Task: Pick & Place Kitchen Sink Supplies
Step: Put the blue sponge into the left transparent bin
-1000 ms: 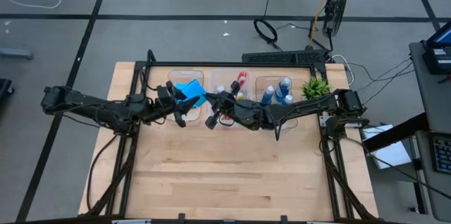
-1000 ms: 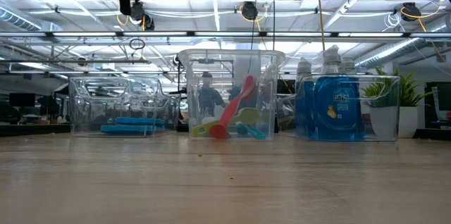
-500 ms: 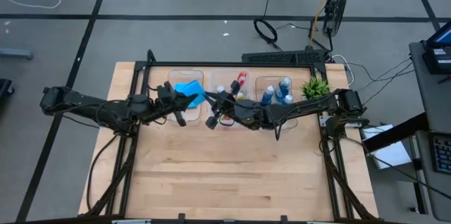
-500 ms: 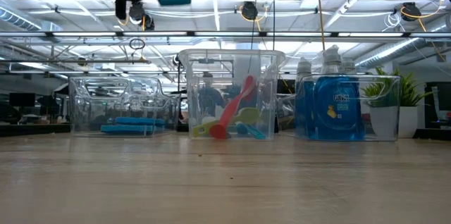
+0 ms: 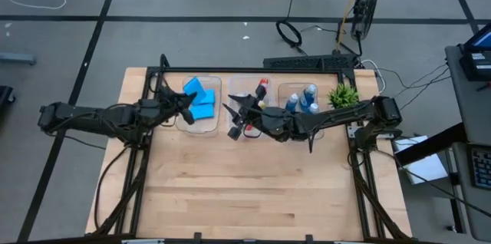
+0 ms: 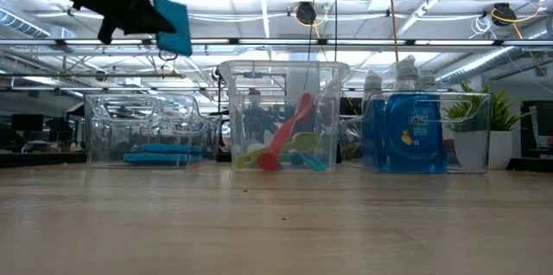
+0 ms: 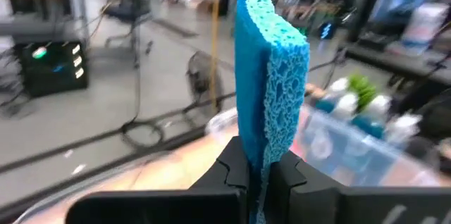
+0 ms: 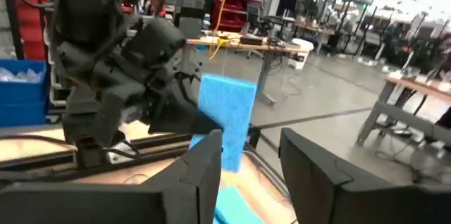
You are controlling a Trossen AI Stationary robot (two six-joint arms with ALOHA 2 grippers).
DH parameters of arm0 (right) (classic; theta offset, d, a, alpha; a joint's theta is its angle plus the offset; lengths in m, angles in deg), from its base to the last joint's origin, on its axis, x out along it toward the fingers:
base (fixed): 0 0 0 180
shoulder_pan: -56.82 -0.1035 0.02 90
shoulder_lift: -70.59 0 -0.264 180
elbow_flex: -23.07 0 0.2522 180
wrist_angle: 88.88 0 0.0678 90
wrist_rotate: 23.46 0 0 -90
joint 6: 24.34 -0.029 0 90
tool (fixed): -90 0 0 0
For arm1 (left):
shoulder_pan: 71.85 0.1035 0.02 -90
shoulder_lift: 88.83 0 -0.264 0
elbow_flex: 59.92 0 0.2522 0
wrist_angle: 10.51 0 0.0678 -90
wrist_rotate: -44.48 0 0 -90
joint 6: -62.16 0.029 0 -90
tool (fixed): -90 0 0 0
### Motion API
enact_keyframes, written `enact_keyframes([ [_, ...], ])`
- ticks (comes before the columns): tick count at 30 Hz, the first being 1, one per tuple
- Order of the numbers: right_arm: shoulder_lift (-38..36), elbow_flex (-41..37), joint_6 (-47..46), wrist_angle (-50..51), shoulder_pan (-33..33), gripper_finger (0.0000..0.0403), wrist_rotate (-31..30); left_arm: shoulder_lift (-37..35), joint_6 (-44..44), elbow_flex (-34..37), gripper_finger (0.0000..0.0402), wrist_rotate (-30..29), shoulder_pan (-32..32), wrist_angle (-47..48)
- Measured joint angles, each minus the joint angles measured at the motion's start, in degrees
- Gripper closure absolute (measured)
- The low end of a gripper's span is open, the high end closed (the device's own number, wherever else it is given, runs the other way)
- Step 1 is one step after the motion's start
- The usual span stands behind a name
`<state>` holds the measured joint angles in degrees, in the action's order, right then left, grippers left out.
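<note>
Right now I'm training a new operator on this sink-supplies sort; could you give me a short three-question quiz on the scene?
1. True or false: the left gripper is shut on a sponge.
2. Which bin holds the brushes: A left, B middle, C right?
3. Fill in: beside the bottles, outside the bins, stands a ____.

Key: 1 true, it pinches the sponge on edge above the left bin. 2 B. 3 potted plant. The right gripper, open, holds nothing.
</note>
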<state>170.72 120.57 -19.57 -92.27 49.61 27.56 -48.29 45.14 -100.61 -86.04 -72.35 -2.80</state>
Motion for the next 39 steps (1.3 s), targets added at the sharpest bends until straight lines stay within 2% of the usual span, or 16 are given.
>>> enact_keyframes([
  [3, -0.57, 0.12, 2.97, 0.05, -0.02, 0.0267, -1.09, -1.85, -3.23, -0.01, 0.0394, 0.33, 1.65, 6.67],
  [6, -1.33, -0.01, 6.65, 0.65, -0.38, 0.0264, -6.06, -2.74, -5.57, -0.59, 0.0394, 3.13, 3.54, 11.98],
  [13, -4.21, 0.01, 14.93, 3.21, -0.89, 0.0267, -20.65, -2.19, -7.56, -5.28, 0.0394, 12.53, 9.09, 26.29],
  [17, -6.79, 0.01, 15.72, 8.33, -1.36, 0.0264, -24.26, -1.62, -9.51, -7.88, 0.0394, 18.54, 13.17, 32.46],
  [24, -12.20, 0.01, 9.37, 22.63, -1.72, 0.0267, -24.18, 1.67, -16.90, -9.13, 0.0394, 33.28, 20.43, 36.82],
  [30, -16.97, 0.01, -3.54, 38.44, -1.81, 0.0266, -24.00, 7.47, -20.93, -9.13, 0.0394, 42.46, 24.59, 37.48],
  [35, -19.70, 0.01, -13.38, 48.94, -2.74, 0.0268, -23.80, 12.56, -17.19, -9.13, 0.0394, 47.97, 27.02, 37.37],
  [39, -20.83, -0.06, -17.36, 53.62, -3.75, 0.0268, -22.65, 15.48, -12.73, -9.17, 0.0394, 53.05, 29.44, 35.64],
])
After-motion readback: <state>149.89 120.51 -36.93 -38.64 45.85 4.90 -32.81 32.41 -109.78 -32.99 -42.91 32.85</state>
